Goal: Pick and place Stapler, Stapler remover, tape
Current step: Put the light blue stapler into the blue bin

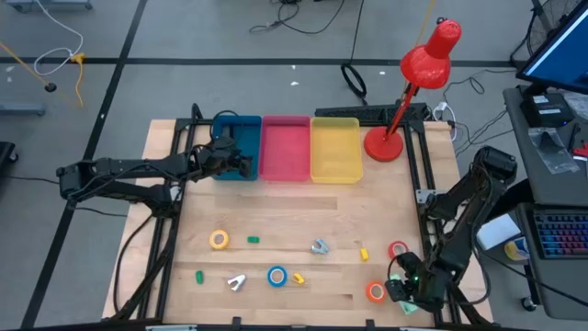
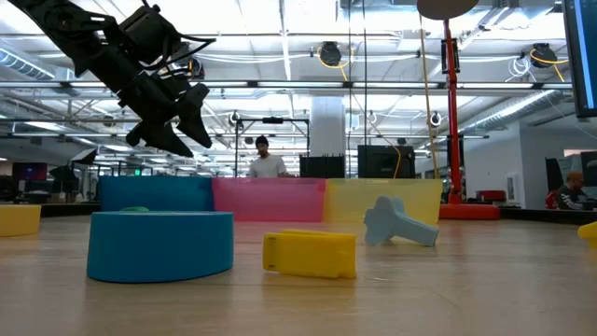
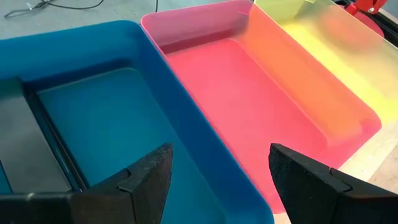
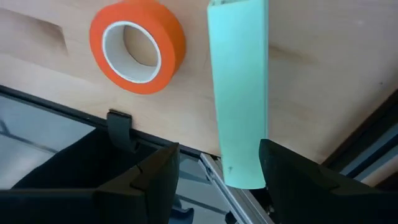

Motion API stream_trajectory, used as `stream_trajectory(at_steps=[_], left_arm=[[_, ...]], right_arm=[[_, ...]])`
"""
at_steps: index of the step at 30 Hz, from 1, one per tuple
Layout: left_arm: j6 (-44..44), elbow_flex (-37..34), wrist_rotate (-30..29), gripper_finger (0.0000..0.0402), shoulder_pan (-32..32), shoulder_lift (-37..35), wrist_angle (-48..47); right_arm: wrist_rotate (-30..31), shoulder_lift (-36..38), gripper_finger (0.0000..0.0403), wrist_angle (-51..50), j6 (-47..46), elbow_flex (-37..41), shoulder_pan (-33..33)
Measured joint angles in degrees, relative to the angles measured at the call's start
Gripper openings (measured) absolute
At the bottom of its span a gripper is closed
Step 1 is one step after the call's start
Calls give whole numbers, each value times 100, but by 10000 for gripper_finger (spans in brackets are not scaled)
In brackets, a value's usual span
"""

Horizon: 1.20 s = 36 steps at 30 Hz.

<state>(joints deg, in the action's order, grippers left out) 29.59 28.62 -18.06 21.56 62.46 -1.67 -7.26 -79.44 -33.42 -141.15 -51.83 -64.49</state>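
My left gripper (image 1: pixel 241 165) hangs open above the blue bin (image 1: pixel 237 147), over the wall it shares with the pink bin (image 3: pixel 261 106). It holds nothing (image 3: pixel 217 165). A dark grey flat object (image 3: pixel 28 149) lies inside the blue bin. My right gripper (image 1: pixel 404 290) is low at the table's near right corner, open. A mint-green stapler (image 4: pixel 239 93) lies flat on the wood, and its near end sits between the fingers (image 4: pixel 219 148) without visible touch. An orange tape roll (image 4: pixel 137 53) lies flat beside it.
A yellow bin (image 1: pixel 335 147) and a red desk lamp (image 1: pixel 404 101) stand at the far side. Scattered on the wood are yellow tape (image 1: pixel 219 240), blue tape (image 1: pixel 277 275), red tape (image 1: pixel 397 249), a grey stapler remover (image 1: pixel 319 246), a white remover (image 1: pixel 237 281) and small green and yellow items.
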Motion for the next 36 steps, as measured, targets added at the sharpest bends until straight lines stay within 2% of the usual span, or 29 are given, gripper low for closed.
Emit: stream_trajectory(at_steps=[8, 25, 36], left_arm=[[0, 0, 0, 267, 0, 0, 0], [-119, 0, 0, 267, 0, 0, -28], [-140, 0, 0, 267, 0, 0, -26]], right_arm=[[-235, -207, 212, -39, -140, -70, -8], [-323, -323, 212, -129, -268, -82, -28], [-215, -343, 212, -785, -322, -553, -28]])
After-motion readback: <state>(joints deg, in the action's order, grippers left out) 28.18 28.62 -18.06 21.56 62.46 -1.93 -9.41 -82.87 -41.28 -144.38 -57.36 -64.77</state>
